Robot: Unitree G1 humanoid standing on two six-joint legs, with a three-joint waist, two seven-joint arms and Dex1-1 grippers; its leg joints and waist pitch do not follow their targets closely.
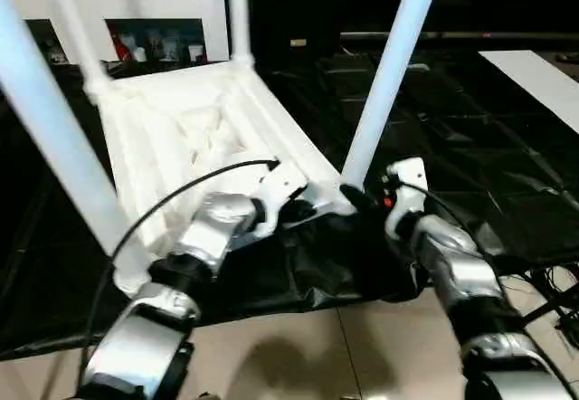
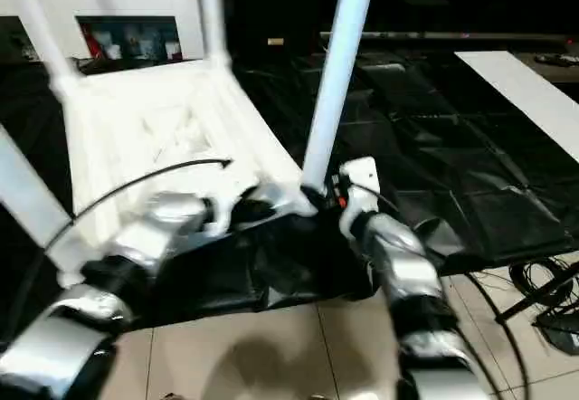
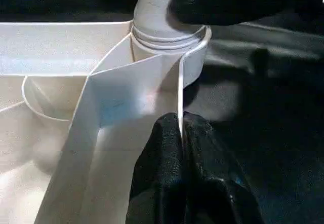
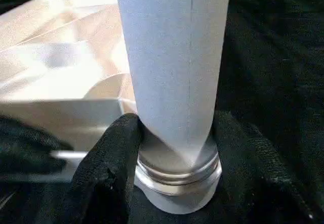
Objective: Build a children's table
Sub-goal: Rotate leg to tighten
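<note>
The white tabletop [image 1: 194,133] lies upside down on a black sheet, ribbed underside up, with long white legs standing in its corner sockets. My left gripper [image 1: 303,208] is shut on the thin rim [image 3: 180,89] of the tabletop, right beside the near right socket [image 3: 167,36]. My right gripper [image 1: 359,197] is shut around the base of the near right leg [image 1: 389,74], just above its threaded collar [image 4: 177,176], one black finger [image 4: 114,153] on each side. Another leg [image 1: 50,119] rises at the near left, and two more stand at the far corners.
A black sheet [image 1: 507,174] covers the work table under and behind the tabletop. A white cabinet with glass doors [image 1: 154,29] stands at the back left. A white board [image 1: 538,79] lies at the back right. Cables [image 1: 556,287] trail at the right, and beige tiles [image 1: 298,355] lie nearest me.
</note>
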